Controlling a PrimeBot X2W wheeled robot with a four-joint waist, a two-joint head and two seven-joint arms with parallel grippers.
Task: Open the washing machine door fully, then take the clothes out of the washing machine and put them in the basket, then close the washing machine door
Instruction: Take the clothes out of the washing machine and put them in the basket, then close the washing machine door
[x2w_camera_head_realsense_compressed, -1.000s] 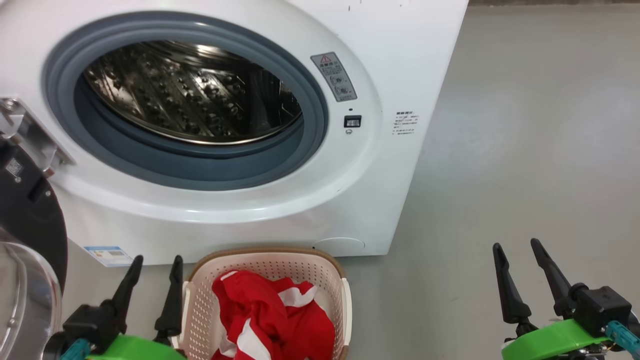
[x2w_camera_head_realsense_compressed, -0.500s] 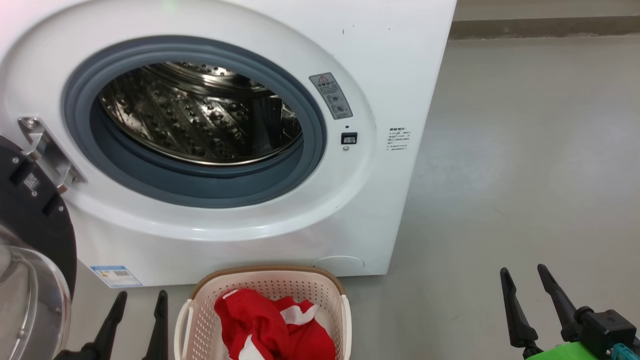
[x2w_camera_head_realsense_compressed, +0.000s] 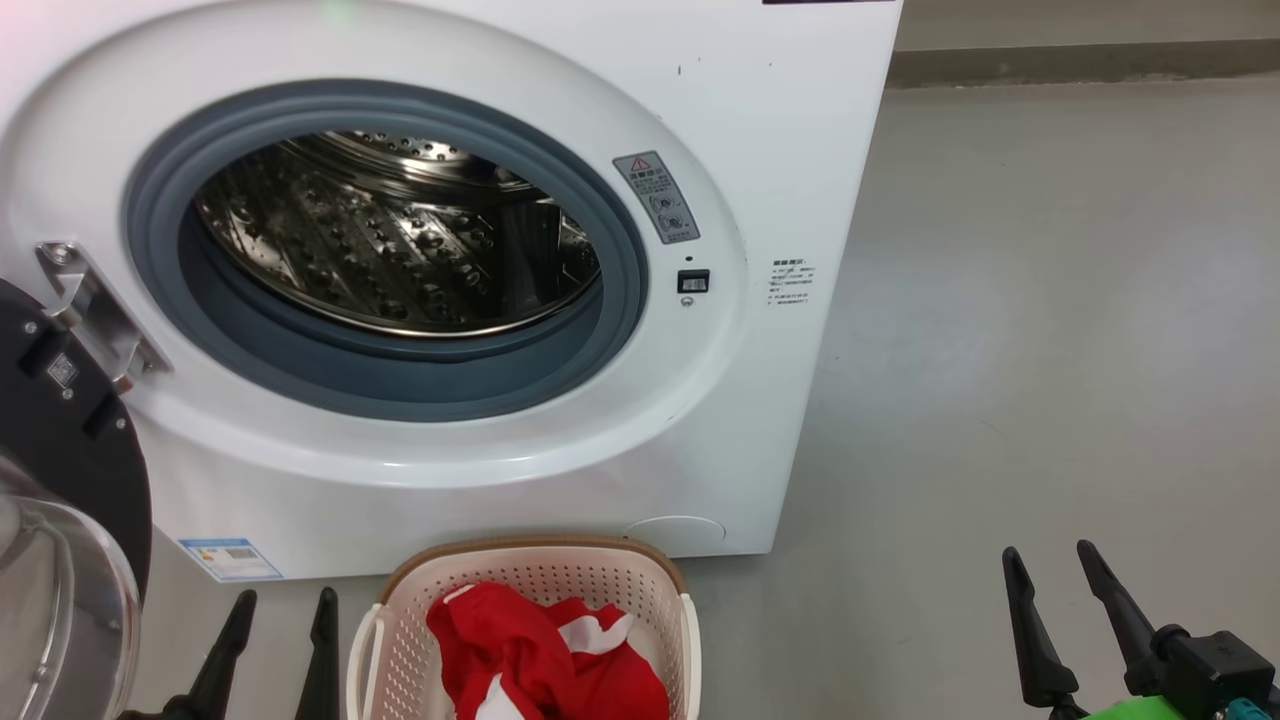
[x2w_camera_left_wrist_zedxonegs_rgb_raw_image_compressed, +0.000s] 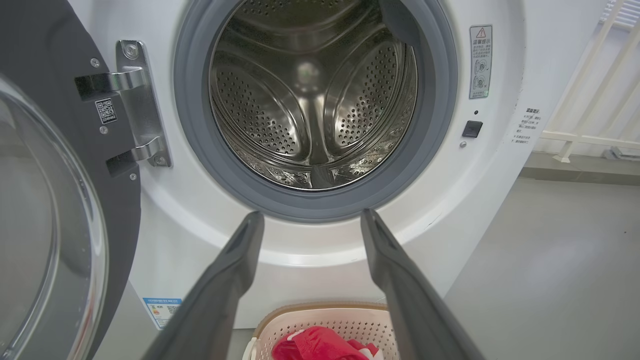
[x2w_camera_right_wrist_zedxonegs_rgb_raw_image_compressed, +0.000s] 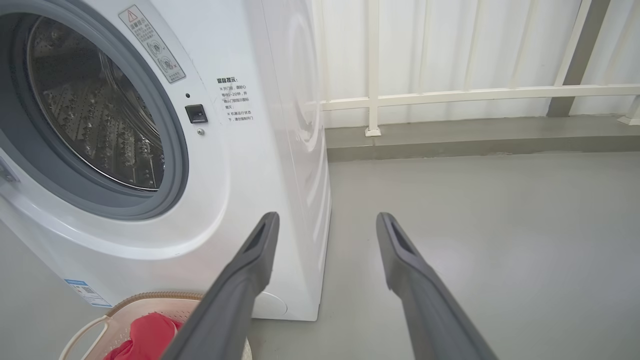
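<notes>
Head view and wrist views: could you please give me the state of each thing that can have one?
washing machine door: wide open.
drum: empty.
basket: upright on the floor, part filled.
clothes: heaped in the basket.
left gripper: open, empty.
right gripper: open, empty.

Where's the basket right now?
In the head view the basket sits on the floor at bottom centre, in front of the washing machine, holding the red clothes.
</notes>
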